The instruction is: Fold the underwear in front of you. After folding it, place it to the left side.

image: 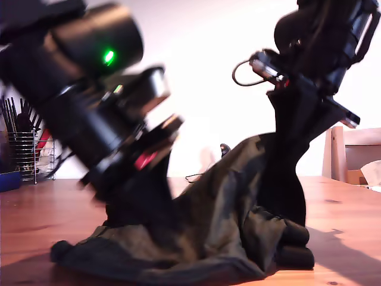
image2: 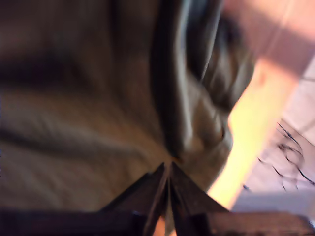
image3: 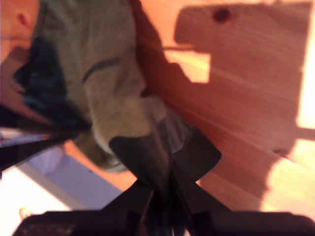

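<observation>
The underwear [image: 220, 196] is a dark green-black heap on the wooden table [image: 345, 202], pulled up into a peak toward the exterior view's right. My second gripper [image: 294, 110] is raised there, shut on a fold of the cloth [image3: 98, 73] that hangs from its tips [image3: 170, 164] over the table [image3: 236, 98]. My first gripper [image: 143, 196] is low at the exterior view's left and motion-blurred. It is shut on the cloth [image2: 98, 123] at its tips [image2: 168, 169], and cloth fills most of that view.
A wire rack [image: 24, 149] with dark utensils and a blue container [image: 9, 180] stand at the exterior view's far left. A wooden chair [image: 351, 152] is at the back on the exterior view's right. A thin cable [image: 196, 176] lies behind the cloth.
</observation>
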You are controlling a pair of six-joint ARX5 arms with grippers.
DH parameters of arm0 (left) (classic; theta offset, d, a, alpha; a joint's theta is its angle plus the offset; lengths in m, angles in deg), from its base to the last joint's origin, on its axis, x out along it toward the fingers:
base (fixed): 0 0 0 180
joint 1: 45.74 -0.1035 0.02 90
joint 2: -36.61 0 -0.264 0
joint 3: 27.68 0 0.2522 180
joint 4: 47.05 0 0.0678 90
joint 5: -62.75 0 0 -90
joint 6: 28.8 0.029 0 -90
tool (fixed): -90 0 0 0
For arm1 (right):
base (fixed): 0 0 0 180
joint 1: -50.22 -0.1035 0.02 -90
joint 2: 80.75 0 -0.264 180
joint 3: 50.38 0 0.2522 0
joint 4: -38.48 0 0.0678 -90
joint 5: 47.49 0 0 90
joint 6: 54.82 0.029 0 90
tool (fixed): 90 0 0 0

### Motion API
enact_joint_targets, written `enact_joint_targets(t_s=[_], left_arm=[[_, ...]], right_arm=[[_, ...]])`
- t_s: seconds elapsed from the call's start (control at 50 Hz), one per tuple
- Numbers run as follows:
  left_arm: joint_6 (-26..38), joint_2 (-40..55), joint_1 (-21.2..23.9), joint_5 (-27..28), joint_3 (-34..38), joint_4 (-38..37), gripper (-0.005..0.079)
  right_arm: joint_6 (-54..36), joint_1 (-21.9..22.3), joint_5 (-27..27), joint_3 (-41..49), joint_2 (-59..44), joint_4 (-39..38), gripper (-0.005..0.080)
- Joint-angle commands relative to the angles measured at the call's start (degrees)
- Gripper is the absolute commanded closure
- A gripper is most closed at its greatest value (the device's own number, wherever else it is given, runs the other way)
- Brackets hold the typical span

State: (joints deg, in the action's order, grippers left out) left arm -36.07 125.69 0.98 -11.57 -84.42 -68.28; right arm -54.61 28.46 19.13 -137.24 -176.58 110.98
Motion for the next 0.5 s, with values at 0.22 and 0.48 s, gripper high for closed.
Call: enact_joint_targets(t_s=[0.22, 0.48], left_arm=[[6.3, -1.8, -0.6, -6.3, -1.2, 0.5, 0.0764], [9.3, -1.4, -1.7, 4.6, -1.2, 4.1, 0.0764]], right_arm=[[-1.4, 0.2, 1.2, 0.0, -1.1, 1.2, 0.0763], [-1.0, 0.5, 1.5, -0.2, -1.1, 1.3, 0.0764]])
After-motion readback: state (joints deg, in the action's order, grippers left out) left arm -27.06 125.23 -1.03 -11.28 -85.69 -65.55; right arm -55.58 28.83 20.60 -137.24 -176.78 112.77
